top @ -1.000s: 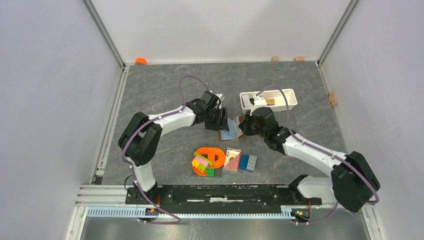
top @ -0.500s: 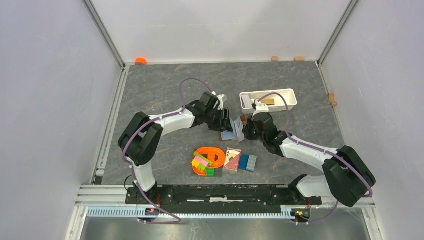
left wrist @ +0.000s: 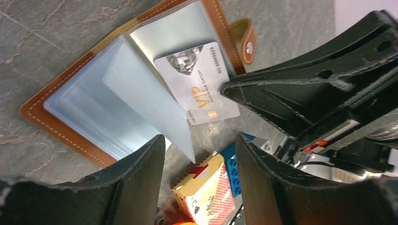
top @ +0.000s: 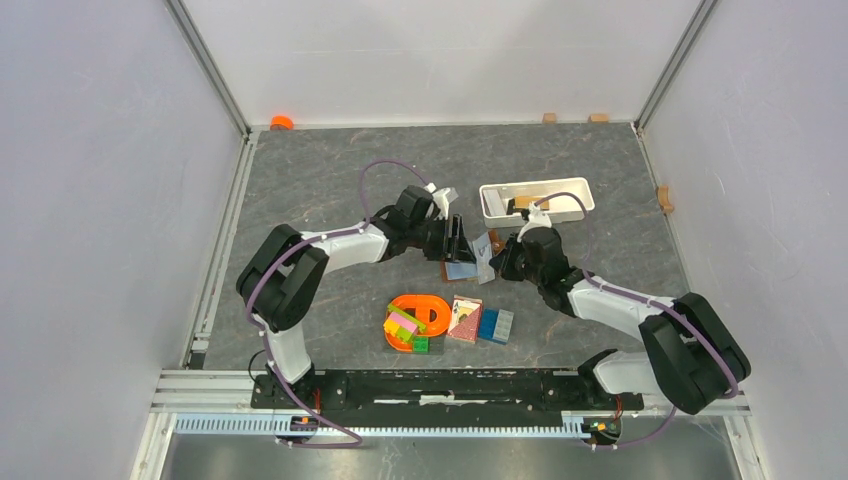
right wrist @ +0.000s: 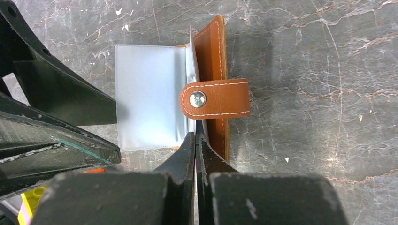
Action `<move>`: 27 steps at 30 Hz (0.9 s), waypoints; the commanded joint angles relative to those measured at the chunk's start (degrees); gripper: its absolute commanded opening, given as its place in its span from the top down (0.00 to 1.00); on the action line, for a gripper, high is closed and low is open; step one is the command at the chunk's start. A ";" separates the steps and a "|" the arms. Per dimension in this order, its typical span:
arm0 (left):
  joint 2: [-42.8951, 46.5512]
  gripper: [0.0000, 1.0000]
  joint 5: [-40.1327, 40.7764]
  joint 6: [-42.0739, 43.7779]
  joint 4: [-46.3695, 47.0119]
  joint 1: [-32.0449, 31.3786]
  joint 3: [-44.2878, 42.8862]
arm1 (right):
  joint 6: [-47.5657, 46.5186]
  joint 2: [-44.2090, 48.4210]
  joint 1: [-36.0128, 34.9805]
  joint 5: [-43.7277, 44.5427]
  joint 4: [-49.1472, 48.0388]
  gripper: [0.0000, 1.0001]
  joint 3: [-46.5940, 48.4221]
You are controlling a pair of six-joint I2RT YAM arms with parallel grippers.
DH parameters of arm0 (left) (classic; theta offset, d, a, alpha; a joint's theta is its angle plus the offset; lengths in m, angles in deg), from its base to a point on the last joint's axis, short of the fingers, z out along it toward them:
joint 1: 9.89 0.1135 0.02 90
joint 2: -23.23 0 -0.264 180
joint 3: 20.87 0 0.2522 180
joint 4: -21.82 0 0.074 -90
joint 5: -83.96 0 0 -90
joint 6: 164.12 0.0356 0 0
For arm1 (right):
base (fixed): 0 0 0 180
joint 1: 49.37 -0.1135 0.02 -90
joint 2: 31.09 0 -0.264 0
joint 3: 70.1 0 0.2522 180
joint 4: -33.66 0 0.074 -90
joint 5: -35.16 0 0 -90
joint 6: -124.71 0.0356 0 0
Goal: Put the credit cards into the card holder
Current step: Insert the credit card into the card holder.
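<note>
The card holder (left wrist: 70, 101) lies open on the table, brown with clear plastic sleeves; it also shows in the top view (top: 460, 269) and in the right wrist view (right wrist: 213, 51), snap strap upward. My right gripper (right wrist: 195, 137) is shut on a pale grey credit card (left wrist: 201, 83) marked VIP. The card's far end lies over the holder's right-hand sleeves, near the strap. In the top view the right gripper (top: 497, 256) is at the holder's right edge. My left gripper (left wrist: 199, 141) is open just above the holder's near edge, at its left in the top view (top: 458, 240). No other card shows.
A red playing-card pack (top: 465, 318) and blue blocks (top: 496, 325) lie just in front of the holder, beside an orange ring toy with coloured blocks (top: 413, 319). A white oblong tray (top: 560, 210) stands behind the right gripper.
My right gripper has shifted a little right and nearer, tipping the card over the holder's right side. My left gripper has edged right, closer to the holder.
</note>
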 commanded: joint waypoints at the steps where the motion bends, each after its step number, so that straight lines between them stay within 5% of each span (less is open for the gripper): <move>1: -0.66 0.36 -4.32 -5.91 8.17 1.15 0.84 | 1.33 0.77 1.06 -3.69 -3.68 1.00 -1.04; 11: -3.54 0.45 -1.18 -5.74 4.55 2.53 -0.07 | 2.62 1.01 2.95 -6.87 -5.07 1.00 -1.06; 15: -5.09 0.57 -0.95 -5.96 3.42 2.67 -0.79 | 2.83 1.10 3.26 -6.86 -5.15 1.00 -1.10; 23: -9.10 0.98 1.02 -4.24 -4.74 3.06 -4.05 | 3.07 1.32 4.87 -8.03 -5.58 1.00 -1.23; 27: -10.22 0.98 1.33 -0.70 -10.03 3.04 -5.92 | 3.67 1.17 5.76 -9.16 -6.10 1.00 -1.25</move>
